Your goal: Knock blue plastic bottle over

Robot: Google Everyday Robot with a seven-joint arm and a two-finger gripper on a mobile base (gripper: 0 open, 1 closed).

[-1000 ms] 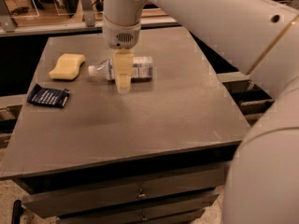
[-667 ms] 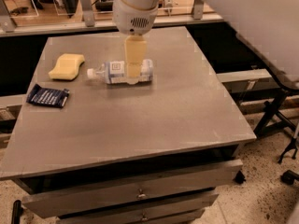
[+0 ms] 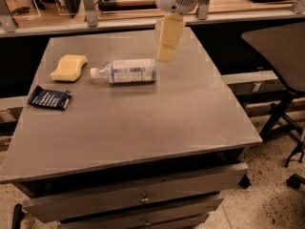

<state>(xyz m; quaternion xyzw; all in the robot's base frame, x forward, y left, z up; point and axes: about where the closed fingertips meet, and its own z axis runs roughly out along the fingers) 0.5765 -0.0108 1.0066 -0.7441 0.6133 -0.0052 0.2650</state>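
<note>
The blue plastic bottle [image 3: 126, 71] lies on its side on the grey table [image 3: 143, 123], white cap pointing left toward the yellow sponge [image 3: 69, 67]. My gripper [image 3: 165, 56] hangs from above, just right of and a little behind the bottle's base end, lifted above the tabletop. It holds nothing.
A dark blue snack packet [image 3: 49, 98] lies near the table's left edge. A second dark table [image 3: 281, 46] stands to the right. A rail and shelf run behind the table. Drawers sit below the table's front edge.
My arm has swung up and to the right, off the bottle. The bottle now lies in full view on its side, in about the same spot.
</note>
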